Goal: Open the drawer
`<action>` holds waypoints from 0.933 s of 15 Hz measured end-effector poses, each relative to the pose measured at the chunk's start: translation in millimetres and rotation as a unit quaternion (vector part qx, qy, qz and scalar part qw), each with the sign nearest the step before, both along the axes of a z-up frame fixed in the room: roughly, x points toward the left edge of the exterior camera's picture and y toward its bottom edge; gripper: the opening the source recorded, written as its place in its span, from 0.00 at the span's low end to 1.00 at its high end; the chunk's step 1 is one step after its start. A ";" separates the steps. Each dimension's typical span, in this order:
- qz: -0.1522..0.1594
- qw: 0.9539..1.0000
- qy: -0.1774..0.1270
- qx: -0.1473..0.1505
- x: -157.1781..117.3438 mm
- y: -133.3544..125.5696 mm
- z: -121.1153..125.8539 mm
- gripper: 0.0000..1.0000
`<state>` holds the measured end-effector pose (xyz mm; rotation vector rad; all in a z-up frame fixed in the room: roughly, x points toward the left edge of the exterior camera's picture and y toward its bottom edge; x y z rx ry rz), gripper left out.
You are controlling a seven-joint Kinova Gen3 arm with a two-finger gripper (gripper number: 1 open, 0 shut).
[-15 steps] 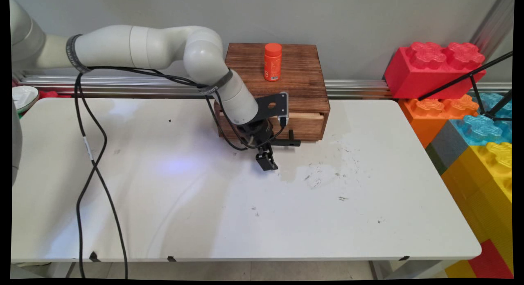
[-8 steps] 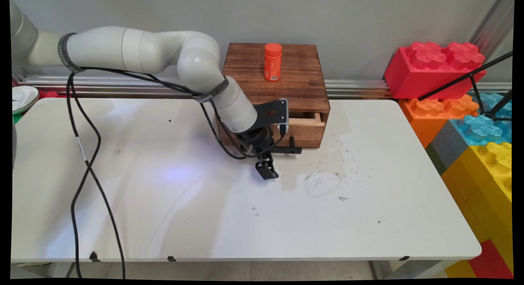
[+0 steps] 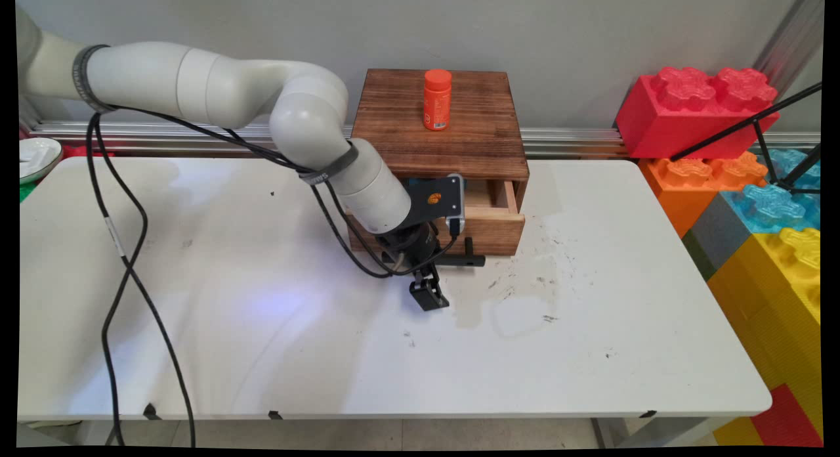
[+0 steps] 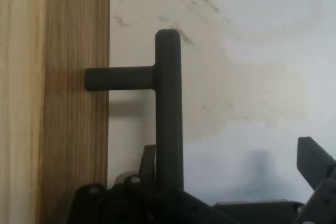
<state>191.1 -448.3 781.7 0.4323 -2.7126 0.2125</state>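
A dark wooden box (image 3: 459, 142) stands at the table's far edge, with an orange bottle (image 3: 437, 99) upright on its top. Its drawer (image 3: 495, 220) is pulled partly out and shows a pale inside. My gripper (image 3: 430, 281) is at the drawer's black T-shaped handle (image 3: 467, 260). In the hand view the handle's bar (image 4: 168, 108) runs between my open fingers. The left finger (image 4: 148, 158) sits behind the bar, on the side of the drawer front (image 4: 68, 103). The right finger (image 4: 315, 163) stands well apart from the bar.
Big toy bricks in red (image 3: 695, 109), orange, blue and yellow (image 3: 781, 293) are stacked past the table's right edge. A black tripod leg (image 3: 755, 125) crosses them. A white dish (image 3: 36, 156) lies at the far left. Black cables (image 3: 125, 266) hang over the white table (image 3: 328, 352).
The drawer has slid further out toward the table's near side, and its inside now shows. My gripper and the handle have moved the same way with it.
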 end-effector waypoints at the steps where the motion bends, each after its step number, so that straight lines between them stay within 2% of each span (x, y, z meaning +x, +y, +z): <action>1: 0.000 1.000 0.000 0.002 -0.9 3.9 0.2 1.00; 14: -0.008 1.000 0.007 0.025 -11.4 51.7 3.9 1.00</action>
